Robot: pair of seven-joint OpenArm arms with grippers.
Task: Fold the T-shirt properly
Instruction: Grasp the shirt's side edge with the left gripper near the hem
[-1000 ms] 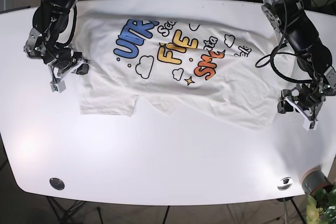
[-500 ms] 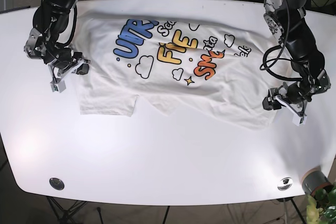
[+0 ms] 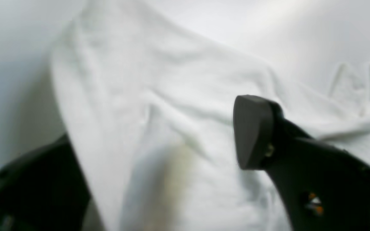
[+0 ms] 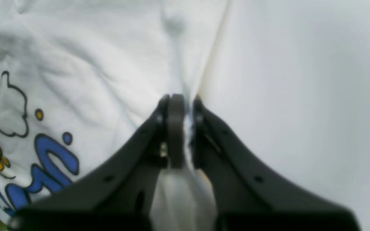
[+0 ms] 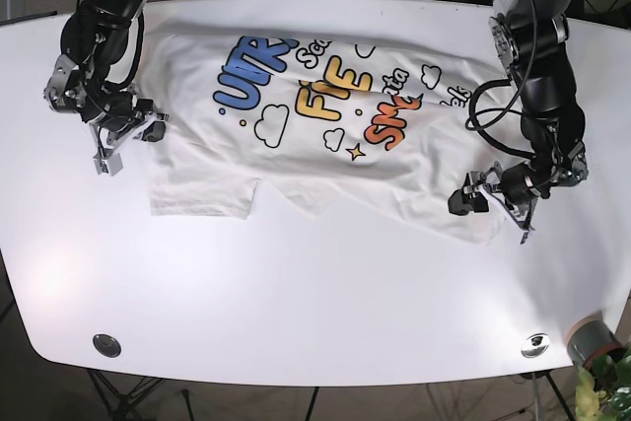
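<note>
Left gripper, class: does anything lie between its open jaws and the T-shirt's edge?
Nothing visible does. The left gripper is open astride the T-shirt, one finger over the cloth, the other under its edge.

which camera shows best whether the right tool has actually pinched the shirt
The right wrist view: the right tool is shut on a fold at the T-shirt edge. The base view shows that tool small; the left wrist view doesn't show it.

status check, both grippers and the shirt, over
Right gripper shut on T-shirt edge. Left gripper open, straddling the opposite shirt edge, no grip yet. Shirt spread print-up on the table, unfolded, wrinkled. Nothing in the way.
</note>
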